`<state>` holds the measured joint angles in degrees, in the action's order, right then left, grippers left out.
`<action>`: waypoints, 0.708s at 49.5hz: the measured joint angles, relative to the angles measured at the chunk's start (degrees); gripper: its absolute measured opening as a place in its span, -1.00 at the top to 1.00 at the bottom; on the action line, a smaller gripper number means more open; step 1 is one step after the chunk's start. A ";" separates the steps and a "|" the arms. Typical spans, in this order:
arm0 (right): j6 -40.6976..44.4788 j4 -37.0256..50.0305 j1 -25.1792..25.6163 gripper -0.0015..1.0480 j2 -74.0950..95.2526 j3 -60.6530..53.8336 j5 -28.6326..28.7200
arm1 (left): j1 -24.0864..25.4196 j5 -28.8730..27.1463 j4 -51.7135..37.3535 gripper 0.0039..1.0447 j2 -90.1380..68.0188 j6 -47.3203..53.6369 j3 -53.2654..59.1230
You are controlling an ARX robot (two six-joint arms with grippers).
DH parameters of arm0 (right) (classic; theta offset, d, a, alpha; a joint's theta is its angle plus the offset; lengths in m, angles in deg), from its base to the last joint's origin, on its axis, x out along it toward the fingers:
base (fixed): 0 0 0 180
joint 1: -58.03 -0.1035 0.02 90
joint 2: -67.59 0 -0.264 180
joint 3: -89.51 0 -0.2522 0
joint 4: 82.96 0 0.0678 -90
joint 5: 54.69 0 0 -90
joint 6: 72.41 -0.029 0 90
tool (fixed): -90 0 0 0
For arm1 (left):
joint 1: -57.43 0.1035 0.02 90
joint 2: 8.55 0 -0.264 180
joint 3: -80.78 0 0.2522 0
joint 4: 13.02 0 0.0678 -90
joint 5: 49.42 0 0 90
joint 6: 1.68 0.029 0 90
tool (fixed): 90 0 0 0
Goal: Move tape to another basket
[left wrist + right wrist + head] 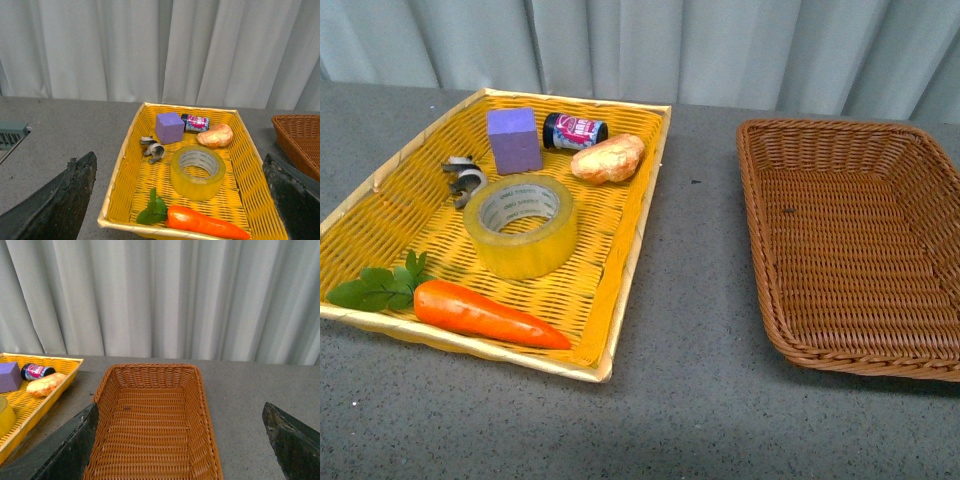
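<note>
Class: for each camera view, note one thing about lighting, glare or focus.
Front view: soft, even light, small highlights on the carrot and the tape, a thin shadow under the near rim of the brown basket. Left wrist view: the left gripper's fingers are dark and blurred, the yellow basket sharp. Right wrist view: the right gripper's fingers are dark too, the basket weave crisp.

The front camera is looking down at the grey table (pixel 700 400) from nearby, showing the yellow basket (pixel 603 262) at frame left and the brown basket (pixel 860 250) at right. The left wrist camera is facing the yellow basket and curtain (pixel 160 50) more levelly; the right wrist camera is facing the brown basket, catching the yellow basket's corner too.
</note>
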<state>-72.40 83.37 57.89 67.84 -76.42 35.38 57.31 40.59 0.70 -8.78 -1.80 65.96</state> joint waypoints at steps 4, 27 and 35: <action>0.00 0.00 0.00 -0.82 0.00 0.00 0.00 | 0.00 0.00 0.00 -0.88 0.00 0.02 0.00; 0.00 0.00 0.00 -0.82 0.00 0.00 0.02 | 0.00 0.00 0.00 -0.88 0.00 0.00 0.00; 0.00 0.00 0.00 -0.82 0.00 0.00 0.00 | 0.00 0.00 0.00 -0.88 0.00 0.02 0.00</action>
<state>-72.40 83.37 57.89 67.84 -76.42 35.38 57.31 40.59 0.70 -8.78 -1.78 65.96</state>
